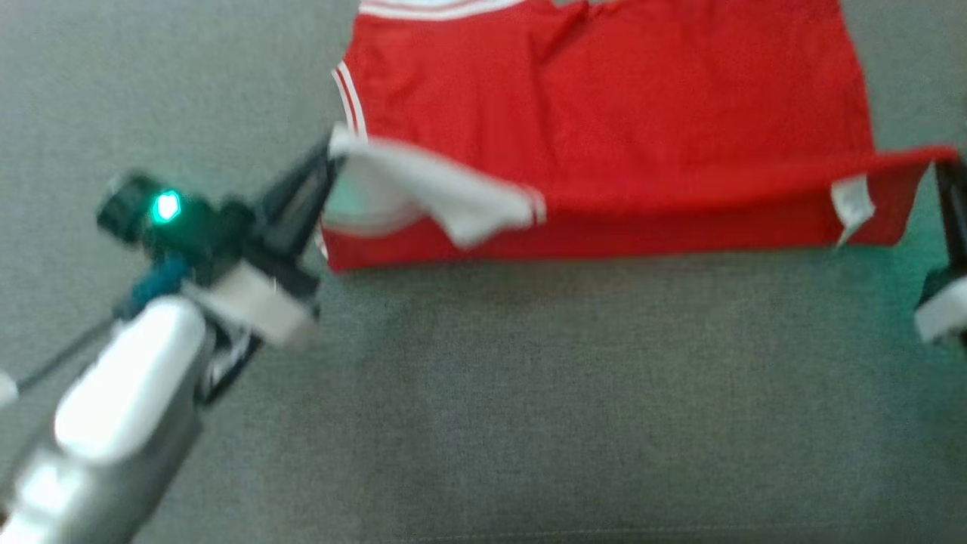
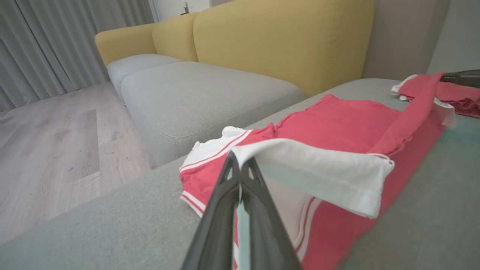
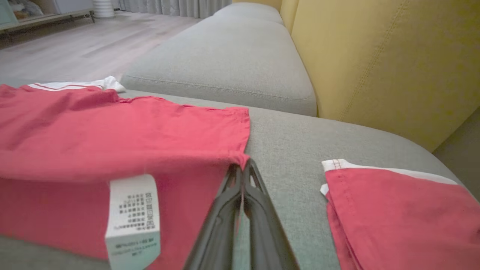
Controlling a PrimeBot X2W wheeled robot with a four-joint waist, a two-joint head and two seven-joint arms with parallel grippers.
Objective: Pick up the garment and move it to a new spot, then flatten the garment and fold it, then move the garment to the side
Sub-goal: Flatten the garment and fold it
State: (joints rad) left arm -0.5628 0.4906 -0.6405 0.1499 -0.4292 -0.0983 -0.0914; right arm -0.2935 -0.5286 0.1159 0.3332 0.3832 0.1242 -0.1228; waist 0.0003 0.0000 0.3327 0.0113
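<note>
- Now grips garment point(image 1: 604, 98) at both near corners, near edge lifted off cushion point(image 1: 529, 393) and stretched between the jaws.
- With left gripper point(image 2: 240, 161): jaws closed on left corner, cloth caught right at the fingertips, white inner face turned out and drooping just to the right of the fingers.
- With right gripper point(image 3: 243, 165): jaws closed on red hem corner, again at the very tips, with label point(image 3: 133, 210) hanging from raised edge just left of the fingers.
- Leaves rest of garment flat on cushion, spread beyond and between both grippers, white-striped trim at far left end.
- Shares cushion with second red piece point(image 3: 393, 210), white-edged, lying right of right gripper and apart from held garment.
- Faces yellow backrest point(image 2: 281, 41) beyond cushion, wood floor point(image 2: 48, 142) off to the side.
</note>
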